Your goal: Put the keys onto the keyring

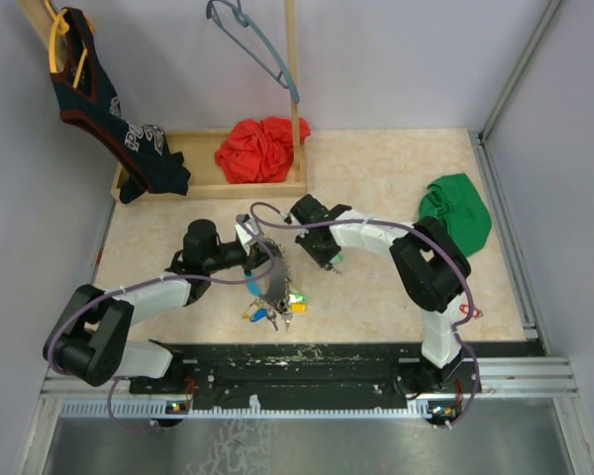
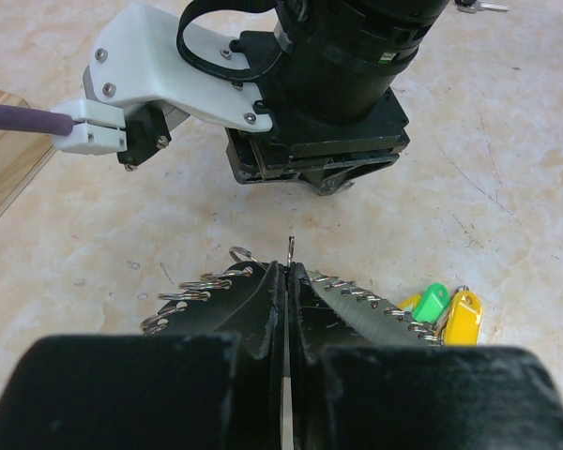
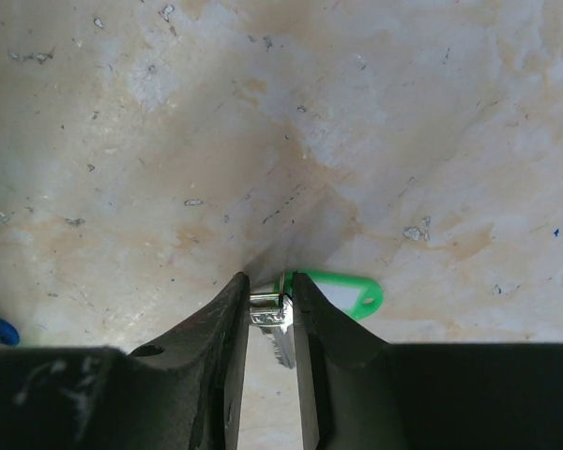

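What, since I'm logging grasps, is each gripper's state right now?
Left gripper: closed on the keyring.
Right gripper: closing on a green-tagged key.

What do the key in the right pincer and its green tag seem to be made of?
The key looks like bare silver metal, since it glints. Its green tag is probably glossy moulded plastic: it is smooth and evenly coloured, with a small hole.

Two matching arms, the left arm [image 1: 153, 292] and the right arm [image 1: 361, 233], pair white link shells with bulky black joints. A purple cable [image 2: 19, 117] trails along each. A white wrist bracket [image 2: 159, 66] carries small silver screws [image 2: 110, 89]; the fingers [image 3: 216, 347] are matte black.
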{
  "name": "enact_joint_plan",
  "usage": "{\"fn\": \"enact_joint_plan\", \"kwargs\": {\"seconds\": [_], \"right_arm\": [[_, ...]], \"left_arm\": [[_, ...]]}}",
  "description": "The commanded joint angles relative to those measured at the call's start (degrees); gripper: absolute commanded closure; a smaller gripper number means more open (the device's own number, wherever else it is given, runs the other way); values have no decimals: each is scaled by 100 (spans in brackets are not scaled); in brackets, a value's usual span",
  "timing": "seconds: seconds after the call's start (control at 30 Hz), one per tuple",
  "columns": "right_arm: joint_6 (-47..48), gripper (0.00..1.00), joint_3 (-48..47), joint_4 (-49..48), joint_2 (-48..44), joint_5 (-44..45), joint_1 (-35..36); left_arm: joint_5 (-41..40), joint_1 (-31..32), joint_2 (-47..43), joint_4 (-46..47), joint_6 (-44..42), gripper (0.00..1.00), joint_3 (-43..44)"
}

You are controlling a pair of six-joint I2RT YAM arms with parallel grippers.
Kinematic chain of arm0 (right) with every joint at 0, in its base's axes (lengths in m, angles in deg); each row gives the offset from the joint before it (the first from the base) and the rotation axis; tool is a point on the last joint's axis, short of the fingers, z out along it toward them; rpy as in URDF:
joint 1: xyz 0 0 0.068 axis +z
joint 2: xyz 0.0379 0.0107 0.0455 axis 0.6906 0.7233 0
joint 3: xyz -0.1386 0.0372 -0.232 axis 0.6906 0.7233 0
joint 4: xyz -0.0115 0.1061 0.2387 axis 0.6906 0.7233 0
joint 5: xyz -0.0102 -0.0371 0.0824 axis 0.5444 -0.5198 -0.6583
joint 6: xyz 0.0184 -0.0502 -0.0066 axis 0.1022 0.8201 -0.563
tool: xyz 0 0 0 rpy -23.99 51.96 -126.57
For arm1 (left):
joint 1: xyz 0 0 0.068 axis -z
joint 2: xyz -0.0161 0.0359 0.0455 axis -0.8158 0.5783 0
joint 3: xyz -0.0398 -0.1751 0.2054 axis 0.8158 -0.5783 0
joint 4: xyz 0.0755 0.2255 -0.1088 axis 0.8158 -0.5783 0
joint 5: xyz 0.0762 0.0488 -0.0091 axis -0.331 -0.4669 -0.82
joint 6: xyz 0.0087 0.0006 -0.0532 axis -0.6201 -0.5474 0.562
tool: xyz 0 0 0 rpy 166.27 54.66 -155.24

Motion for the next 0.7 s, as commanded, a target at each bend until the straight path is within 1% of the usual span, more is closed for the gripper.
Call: {"fn": "enact_joint_plan", "kwargs": {"seconds": [0.0,0.2,0.4,0.5,0.67], "right_arm": [[58,77,-231,196,74,171,57],[58,83,-264,313,0,183,57],[75,83,-380,426,-77,144,57],[83,87,-423,468,-56,153,57],[84,90,-467,520,-55,137,61]], "left_arm": [[20,-29,-156,220,13,99,-18],[37,-26,-146,216,20,99,-13],[39,-26,-138,202,19,99,-8],[42,-25,-137,194,17,99,-1],[42,-25,-134,185,20,99,6]]}}
